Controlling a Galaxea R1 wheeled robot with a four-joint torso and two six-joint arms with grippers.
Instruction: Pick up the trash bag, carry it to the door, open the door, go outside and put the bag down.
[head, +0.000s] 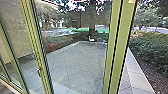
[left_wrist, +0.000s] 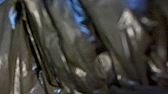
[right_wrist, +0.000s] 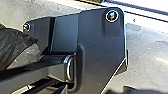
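Observation:
Crumpled, shiny dark plastic of the trash bag (left_wrist: 72, 50) lies right up against the camera in the left wrist view, with folds and bluish glints. In the right wrist view, part of the black bag (right_wrist: 15, 45) shows beside the robot's dark plate. A glass door (head: 75, 60) with a yellow-green frame stands in front of the robot in the head view, and a handle (head: 39, 71) sits on the frame at its left. How the grippers' fingers stand cannot be made out.
Through the glass lie a tiled patio (head: 72, 67) and a low pale kerb (head: 140, 77). Hedges (head: 150, 50) grow along the right, and a tree trunk (head: 91, 22) rises beyond. A pale floor (right_wrist: 147, 55) shows around the robot's base.

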